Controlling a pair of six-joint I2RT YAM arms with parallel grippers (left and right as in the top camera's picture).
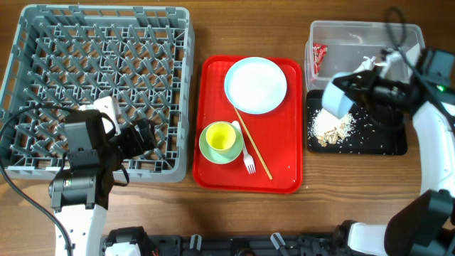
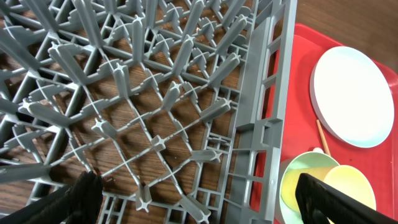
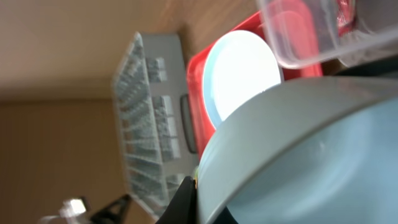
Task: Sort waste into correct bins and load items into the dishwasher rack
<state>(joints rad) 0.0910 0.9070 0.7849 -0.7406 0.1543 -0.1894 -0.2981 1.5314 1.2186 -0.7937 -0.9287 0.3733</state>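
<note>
At the right of the overhead frame, the right gripper [image 1: 359, 84] pinches the small light-blue bowl [image 1: 338, 97], tilted above the black tray [image 1: 384, 142] where the food scraps [image 1: 330, 129] lie. The red wrapper [image 1: 319, 57] sits in the clear tub [image 1: 355, 32] just above. At lower left, the left gripper [image 1: 146, 135] hangs over the rack [image 1: 99, 43] with its fingers [image 2: 74, 199] spread wide and empty. On the red serving tray [image 1: 281, 171] in the centre are the white plate [image 1: 255, 84], the fork [image 1: 247, 153] and the green bowl [image 1: 210, 151] — the yellow cup [image 1: 221, 136] stands inside it.

grey plastic rack [image 1: 99, 85], glossy red tray [image 1: 213, 135], wood-grain table [image 1: 249, 28]
</note>
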